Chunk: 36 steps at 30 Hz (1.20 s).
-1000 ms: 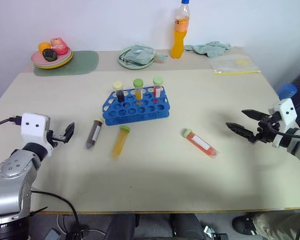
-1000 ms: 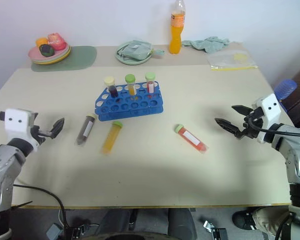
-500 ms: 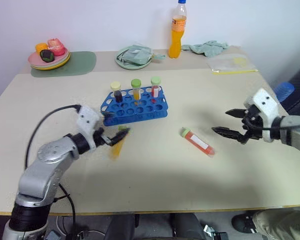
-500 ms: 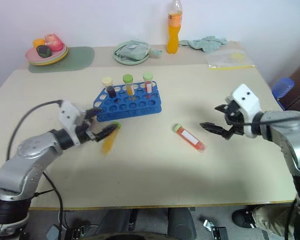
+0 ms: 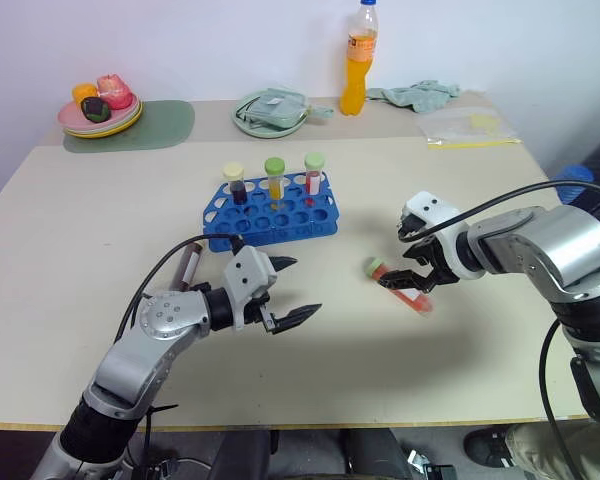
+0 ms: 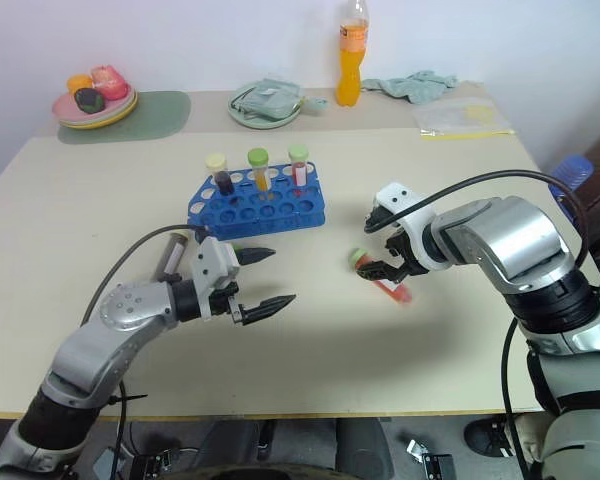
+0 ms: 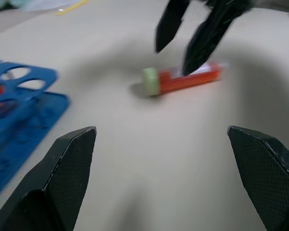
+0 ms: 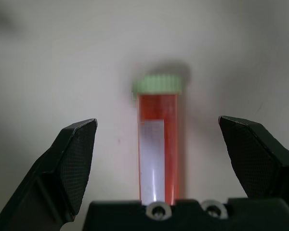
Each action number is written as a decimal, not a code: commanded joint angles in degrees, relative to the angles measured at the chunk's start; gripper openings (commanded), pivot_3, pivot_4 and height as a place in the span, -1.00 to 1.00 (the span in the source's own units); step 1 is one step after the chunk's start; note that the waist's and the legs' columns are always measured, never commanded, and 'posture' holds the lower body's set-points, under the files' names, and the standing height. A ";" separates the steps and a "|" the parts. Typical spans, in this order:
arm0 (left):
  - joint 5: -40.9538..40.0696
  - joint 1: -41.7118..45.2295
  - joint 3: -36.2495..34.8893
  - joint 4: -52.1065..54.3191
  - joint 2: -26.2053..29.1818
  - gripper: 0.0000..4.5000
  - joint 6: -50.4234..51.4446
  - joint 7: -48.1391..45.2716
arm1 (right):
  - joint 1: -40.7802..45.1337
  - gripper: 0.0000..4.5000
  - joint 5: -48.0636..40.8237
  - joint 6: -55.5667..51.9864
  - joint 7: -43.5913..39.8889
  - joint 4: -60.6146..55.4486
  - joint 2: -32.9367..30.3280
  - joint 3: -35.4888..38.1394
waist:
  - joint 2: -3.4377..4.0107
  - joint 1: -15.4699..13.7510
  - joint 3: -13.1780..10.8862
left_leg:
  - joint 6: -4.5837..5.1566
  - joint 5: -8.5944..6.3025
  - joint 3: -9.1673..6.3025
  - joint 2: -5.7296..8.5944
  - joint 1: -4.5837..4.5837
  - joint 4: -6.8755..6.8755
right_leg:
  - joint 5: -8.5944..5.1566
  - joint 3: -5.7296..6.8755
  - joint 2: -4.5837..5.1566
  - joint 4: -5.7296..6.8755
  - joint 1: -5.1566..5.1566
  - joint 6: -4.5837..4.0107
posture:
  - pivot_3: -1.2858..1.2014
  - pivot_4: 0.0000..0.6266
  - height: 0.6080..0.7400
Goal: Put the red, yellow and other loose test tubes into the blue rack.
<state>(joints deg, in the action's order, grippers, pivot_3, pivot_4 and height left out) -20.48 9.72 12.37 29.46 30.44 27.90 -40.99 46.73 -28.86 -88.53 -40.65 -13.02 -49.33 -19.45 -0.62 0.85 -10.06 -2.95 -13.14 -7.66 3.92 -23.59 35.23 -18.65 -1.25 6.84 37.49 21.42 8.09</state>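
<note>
1. Beige tabletop [image 5: 100,250] carries everything here, with a raised shelf of the same colour along its far edge.
2. Blue rack [image 5: 270,212] sits at mid-table, slightly tilted, with three capped tubes standing upright in its far row: a pale-yellow cap, a green cap, and a light-green cap over red liquid.
3. Silver right arm reaches in from the right; the right gripper [image 5: 408,262] points down over the red tube, its two black fingers spread wide with the tube lying between them and not clamped. In the right wrist view the fingers [image 8: 72,163] stand apart on either side of the tube.
4. Left gripper [image 5: 292,291] hangs above the table in front of the rack, fingers wide apart and empty, pointing toward the red tube.
5. Orange drink bottle [image 5: 356,62] stands on the far shelf, beside a pale-green dish [image 5: 270,112] and a crumpled cloth [image 5: 415,96].
6. Red tube [image 8: 156,144], green cap and white label, lies flat on the table to the right of the rack.
7. Dark maroon tube [image 5: 187,266] lies on the table left of the rack's front corner, partly hidden behind the left arm's cable.
</note>
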 commanded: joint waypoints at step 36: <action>1.06 -2.01 -16.35 -14.00 -5.84 1.00 -8.09 9.82 | -7.39 -0.60 15.56 87.18 20.06 24.09 51.06 16.88 | 0.04 0.40 0.00 | -0.39 0.23 -0.04 0.01 0.20 0.04 | 0.00 -0.07 -0.07 0.55 0.13 -0.01 | 0.03 -0.52 1.00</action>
<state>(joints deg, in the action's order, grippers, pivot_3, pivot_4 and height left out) -20.31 7.23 -2.30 14.67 24.85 22.11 -32.35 37.16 -14.53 -5.83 -21.64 10.37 0.79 -2.84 -0.58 1.25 -10.06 -3.44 -12.85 -7.68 3.94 -23.40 35.25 -18.65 -1.34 6.77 38.05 21.59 8.08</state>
